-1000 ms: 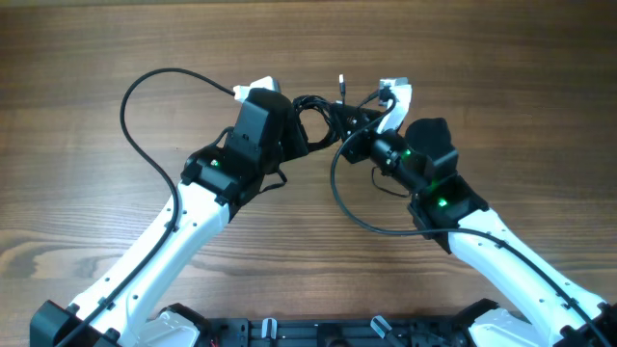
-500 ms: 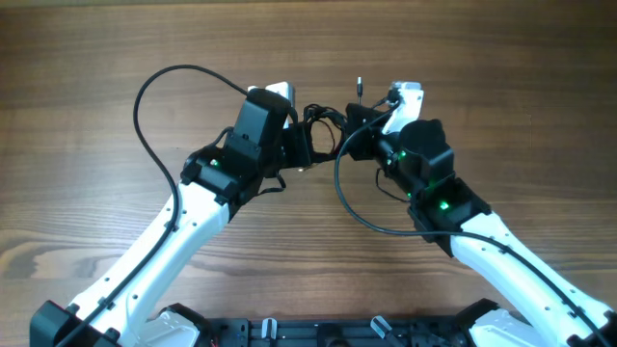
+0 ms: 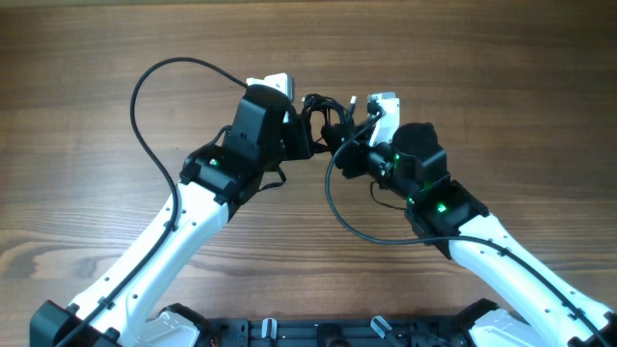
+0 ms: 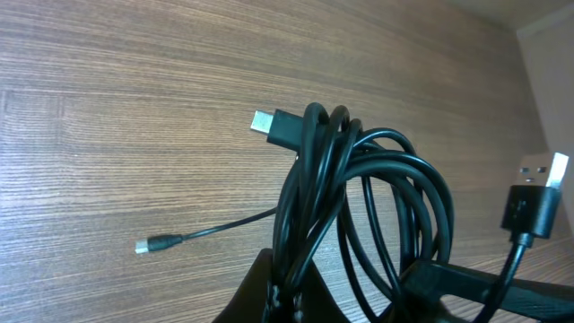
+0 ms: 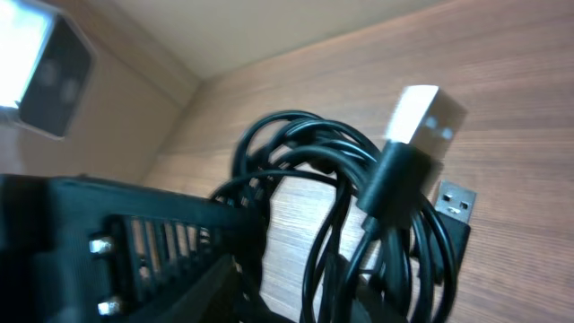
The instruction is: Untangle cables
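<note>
Overhead looks down — both wrist views close on cables (image 4: 309,188).

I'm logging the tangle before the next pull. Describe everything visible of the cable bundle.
The cables are thin, glossy black cords wound into a coil of several loops, raised above the wooden table, seemingly gripped from below by the left hand. A silvery USB plug stands beside it, another plug pokes from its top, and a small-tipped end trails aside.
</note>
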Tool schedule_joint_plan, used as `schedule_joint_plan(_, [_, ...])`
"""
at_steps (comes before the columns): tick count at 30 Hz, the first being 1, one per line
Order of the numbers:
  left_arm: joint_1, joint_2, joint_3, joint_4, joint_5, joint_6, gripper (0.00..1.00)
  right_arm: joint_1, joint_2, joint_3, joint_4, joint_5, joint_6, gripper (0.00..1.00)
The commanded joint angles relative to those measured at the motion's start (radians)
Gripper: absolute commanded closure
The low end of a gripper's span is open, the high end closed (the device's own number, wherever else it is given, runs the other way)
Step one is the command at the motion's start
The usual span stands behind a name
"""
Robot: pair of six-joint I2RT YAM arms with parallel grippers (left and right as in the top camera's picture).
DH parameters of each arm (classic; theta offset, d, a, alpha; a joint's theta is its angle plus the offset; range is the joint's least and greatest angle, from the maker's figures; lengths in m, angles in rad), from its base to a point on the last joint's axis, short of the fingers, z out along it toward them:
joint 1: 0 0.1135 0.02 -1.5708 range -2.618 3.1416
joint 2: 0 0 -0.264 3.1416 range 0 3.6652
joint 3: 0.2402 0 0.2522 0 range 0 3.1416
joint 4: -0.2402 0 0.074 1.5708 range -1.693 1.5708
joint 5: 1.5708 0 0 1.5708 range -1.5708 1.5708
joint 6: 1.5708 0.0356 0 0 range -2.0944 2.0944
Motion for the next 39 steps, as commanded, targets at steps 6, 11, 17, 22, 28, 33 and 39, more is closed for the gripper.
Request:
schedule_joint_plan(6, [0.09,0.004,0.002,0.018,-0.006,0.62,0.96,0.004,-0.033,0.018,-0.117,0.052,0.092,0.0])
schedule_joint_plan(11, [0.161,0.003,0.003,-0.034,0.098,0.892,0.96,-0.071,-0.074,0.018,-0.204,-0.183,-0.218,0.01])
schedule_joint_plan(17, [0.21,0.002,0.003,-0.118,0.568,0.913,0.96,-0.127,0.018,0.018,-0.125,-0.355,-0.274,0.03])
schedule_joint_plan(22, [0.229,0.002,0.003,-0.118,0.656,0.909,0.96,-0.128,0.099,0.018,-0.076,-0.444,-0.266,0.67])
schedule_joint_plan(28, [0.338,-0.015,0.003,0.023,0.638,0.713,0.88,-0.163,0.101,0.018,-0.07,-0.417,-0.112,0.96])
schedule_joint_plan(33, [0.334,-0.016,0.003,0.046,0.703,0.669,0.5,-0.163,0.101,0.018,-0.07,-0.418,-0.105,0.96])
schedule_joint_plan(39, [0.197,-0.01,0.003,-0.03,0.608,0.775,0.48,-0.162,0.101,0.018,-0.069,-0.418,-0.079,0.96])
